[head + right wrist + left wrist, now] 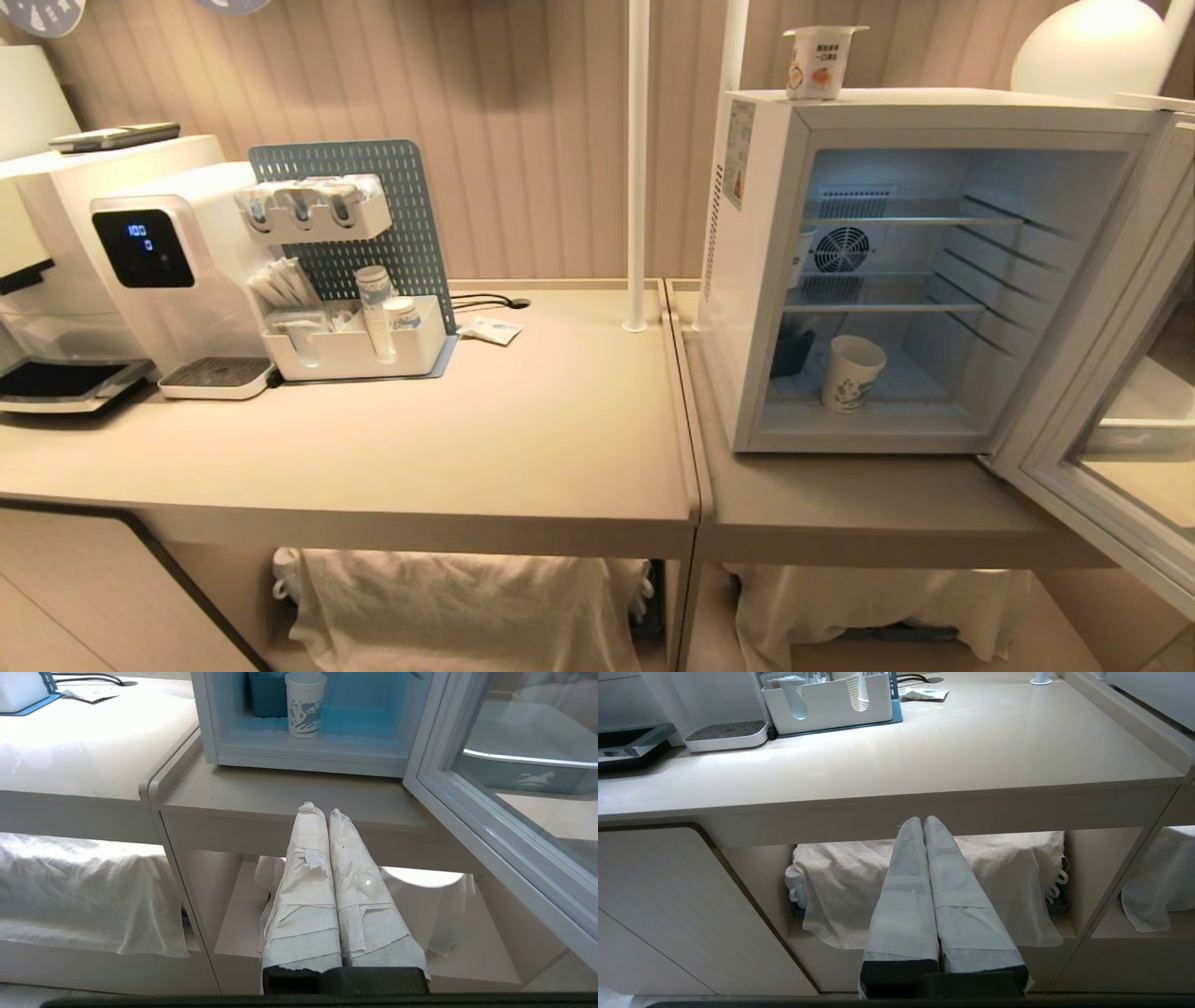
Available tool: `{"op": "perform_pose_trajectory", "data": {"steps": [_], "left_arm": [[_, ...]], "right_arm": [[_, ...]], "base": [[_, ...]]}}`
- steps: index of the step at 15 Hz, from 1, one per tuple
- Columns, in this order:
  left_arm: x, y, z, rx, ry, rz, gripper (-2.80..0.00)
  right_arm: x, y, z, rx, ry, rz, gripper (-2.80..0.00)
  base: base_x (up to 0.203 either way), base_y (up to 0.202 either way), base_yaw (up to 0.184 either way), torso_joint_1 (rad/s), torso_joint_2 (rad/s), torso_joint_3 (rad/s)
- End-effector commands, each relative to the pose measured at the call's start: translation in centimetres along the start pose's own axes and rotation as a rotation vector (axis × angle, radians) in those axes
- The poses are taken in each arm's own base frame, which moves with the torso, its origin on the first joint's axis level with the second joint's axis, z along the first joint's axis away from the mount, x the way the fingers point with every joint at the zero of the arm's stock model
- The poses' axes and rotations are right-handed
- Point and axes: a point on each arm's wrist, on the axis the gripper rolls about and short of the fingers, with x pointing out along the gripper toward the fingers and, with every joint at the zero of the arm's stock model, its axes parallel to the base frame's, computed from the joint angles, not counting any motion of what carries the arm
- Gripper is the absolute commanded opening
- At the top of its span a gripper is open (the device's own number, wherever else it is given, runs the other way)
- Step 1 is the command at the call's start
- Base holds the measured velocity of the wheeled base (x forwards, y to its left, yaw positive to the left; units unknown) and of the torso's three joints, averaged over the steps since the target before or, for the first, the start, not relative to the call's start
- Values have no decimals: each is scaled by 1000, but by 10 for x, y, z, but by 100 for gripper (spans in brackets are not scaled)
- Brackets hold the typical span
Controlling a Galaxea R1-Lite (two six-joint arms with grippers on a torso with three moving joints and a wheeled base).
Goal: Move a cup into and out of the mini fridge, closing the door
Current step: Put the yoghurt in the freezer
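Observation:
The white mini fridge [758,280] stands on the right counter with its door [1102,392] swung wide open to the right. The white cup [851,372] with its blue print stands upright on the fridge floor, also in the right wrist view as the cup [304,703]. The door [490,826] crosses that view as a pale frame around glass. Neither arm shows in the head view. My left gripper [923,820] is shut and empty, low in front of the left counter's edge. My right gripper [321,811] is shut and empty, below the front edge of the fridge's counter.
A white water dispenser [163,271] and a pegboard organiser [355,280] with stacked paper cups stand at the left. A small foil-lidded tub [820,61] sits on the fridge top. A white pole [638,168] rises between the counters. Cloth-covered items [457,597] fill the shelves below.

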Motion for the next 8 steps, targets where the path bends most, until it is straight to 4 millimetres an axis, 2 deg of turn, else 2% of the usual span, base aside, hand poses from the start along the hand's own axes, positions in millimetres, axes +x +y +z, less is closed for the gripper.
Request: {"op": "perform_pose_trajectory", "data": {"steps": [1, 8], "left_arm": [[0, 0, 0, 0, 0, 0, -280], [0, 0, 0, -1, 0, 0, -280]], "right_arm": [[0, 0, 0, -2, -2, 0, -280], [0, 0, 0, -4, -1, 2, -280]], "base": [[0, 0, 0, 69, -135, -66], [0, 0, 0, 67, -129, -63]]}}
